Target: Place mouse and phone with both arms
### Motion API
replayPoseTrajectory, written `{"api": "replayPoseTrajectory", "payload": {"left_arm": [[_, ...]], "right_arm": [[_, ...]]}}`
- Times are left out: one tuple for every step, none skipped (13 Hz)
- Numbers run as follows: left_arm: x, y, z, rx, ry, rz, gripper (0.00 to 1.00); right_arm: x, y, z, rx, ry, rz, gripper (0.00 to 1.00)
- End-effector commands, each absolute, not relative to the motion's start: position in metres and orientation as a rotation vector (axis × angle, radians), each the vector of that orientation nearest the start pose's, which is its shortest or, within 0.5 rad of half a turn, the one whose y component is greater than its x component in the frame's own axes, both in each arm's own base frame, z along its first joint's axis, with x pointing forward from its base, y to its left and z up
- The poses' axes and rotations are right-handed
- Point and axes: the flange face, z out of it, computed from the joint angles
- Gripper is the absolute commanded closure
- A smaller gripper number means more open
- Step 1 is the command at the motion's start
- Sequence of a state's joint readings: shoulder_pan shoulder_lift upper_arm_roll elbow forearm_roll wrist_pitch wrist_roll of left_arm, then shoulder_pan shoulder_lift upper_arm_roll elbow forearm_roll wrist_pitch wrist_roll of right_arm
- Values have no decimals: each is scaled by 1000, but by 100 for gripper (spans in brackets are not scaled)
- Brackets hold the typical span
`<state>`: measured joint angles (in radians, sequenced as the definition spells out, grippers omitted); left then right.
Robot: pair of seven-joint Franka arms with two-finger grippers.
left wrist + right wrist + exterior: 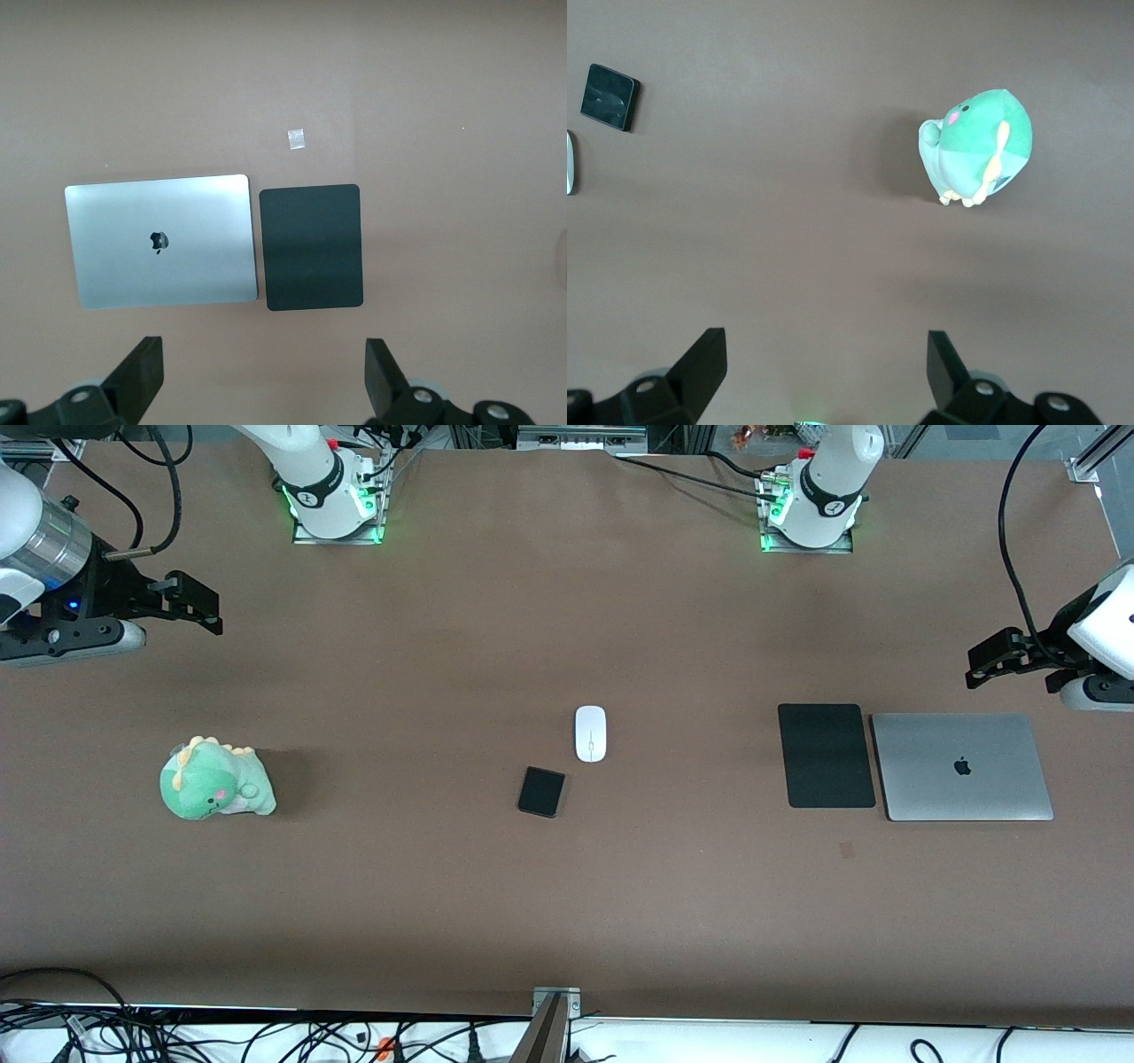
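The white mouse [590, 733] lies on the brown table near its middle; a sliver of it shows in the right wrist view [570, 161]. The black phone [541, 791] lies just beside it, nearer the front camera, and shows in the right wrist view [609, 96]. My left gripper [994, 657] hangs open and empty over the table at the left arm's end, above bare table next to the laptop; it shows in the left wrist view [263, 376]. My right gripper [197, 605] hangs open and empty at the right arm's end [826, 367].
A black mouse pad [826, 755] [311, 246] and a closed silver laptop [961, 766] [160, 240] lie side by side toward the left arm's end. A green plush dinosaur [214, 779] [977, 147] sits toward the right arm's end. A small tape patch [297, 139] marks the table.
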<state>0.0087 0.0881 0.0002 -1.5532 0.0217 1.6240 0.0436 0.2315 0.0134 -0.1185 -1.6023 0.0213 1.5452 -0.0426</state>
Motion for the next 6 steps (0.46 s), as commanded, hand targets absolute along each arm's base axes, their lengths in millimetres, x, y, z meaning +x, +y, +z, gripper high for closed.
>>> {"api": "replayPoseTrajectory", "payload": {"left_arm": [[587,19,593,-3114,67,26,0],[588,20,594,-3114,62,21,0],[588,20,593,-3116,59,26,0],[588,17,592,-3117,61,26,0],[586,14,589,-3123,61,61,0],[584,5,584,-3122,80,115,0]], "right_arm": [[548,62,608,-3124,-245,113,0],[549,61,608,-3124,-243,113,0],[549,61,608,-3124,-243,113,0],[549,61,608,-3124,-243,113,0],[549,61,608,-3125,-240,113,0],[549,61,608,-3125,-240,113,0]]}}
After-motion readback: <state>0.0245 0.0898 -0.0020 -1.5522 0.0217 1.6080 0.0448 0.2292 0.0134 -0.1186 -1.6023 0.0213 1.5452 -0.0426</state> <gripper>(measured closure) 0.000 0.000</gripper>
